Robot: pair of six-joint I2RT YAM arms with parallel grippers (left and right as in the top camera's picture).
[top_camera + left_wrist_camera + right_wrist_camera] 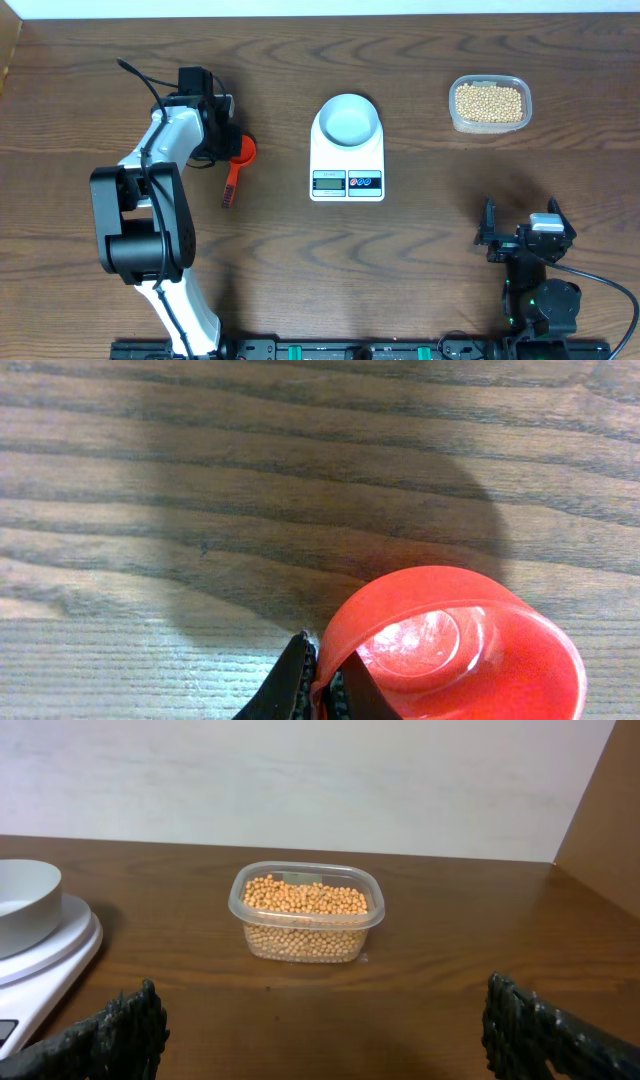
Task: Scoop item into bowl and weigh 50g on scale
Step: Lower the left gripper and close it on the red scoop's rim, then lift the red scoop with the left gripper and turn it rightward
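Scoop (470, 650) runs off frame, rim pinched by left fingers (285, 690). Right fingers (110, 1035) spread above brown wood-grain desk (420, 270); white wall (300, 780) behind.

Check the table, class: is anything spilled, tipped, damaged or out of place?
Nothing stands out. The beans all lie in their clear tub, none spilled. The bowl sits upright on the scale. The left claw grips the red scoop by its cup wall.
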